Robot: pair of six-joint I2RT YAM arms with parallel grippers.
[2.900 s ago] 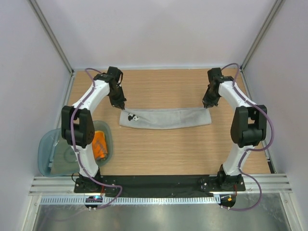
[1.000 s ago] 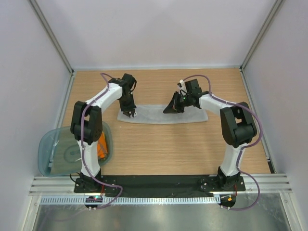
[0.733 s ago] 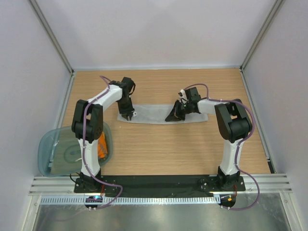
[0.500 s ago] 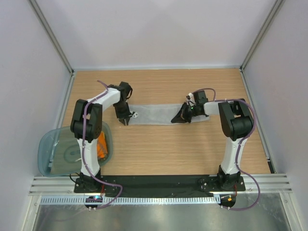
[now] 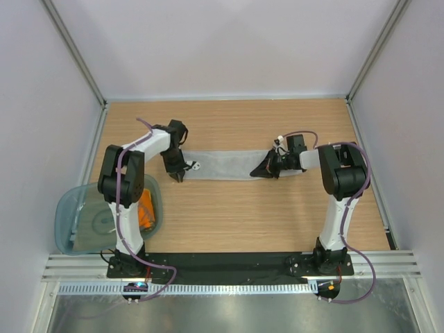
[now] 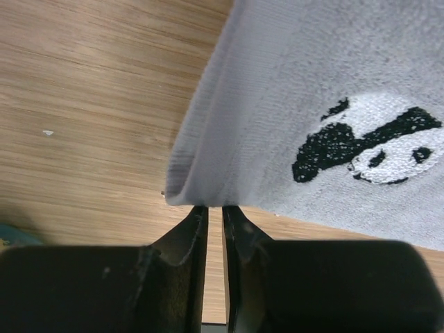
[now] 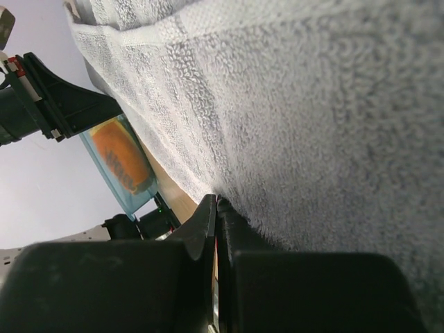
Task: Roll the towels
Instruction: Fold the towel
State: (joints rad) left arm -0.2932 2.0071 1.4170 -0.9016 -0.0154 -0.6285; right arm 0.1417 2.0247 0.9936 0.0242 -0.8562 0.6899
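Left arm [image 5: 123, 182] overhangs the teal tub [image 5: 64, 208] holding the orange towel [image 5: 144, 210].

Both arms wore glossy white shells over their long links, broken by bulky black joint housings [image 5: 121, 182]. A thin purple cable [image 5: 141, 121] looped along the left arm [image 5: 142, 143] and another along the right arm [image 5: 336, 223], each arm standing on a black base plate [image 5: 128, 264]. The left gripper [image 6: 214, 208] had matte black fingers [image 6: 187, 239] tapering to thin tips; the right gripper [image 7: 214, 201] matched.
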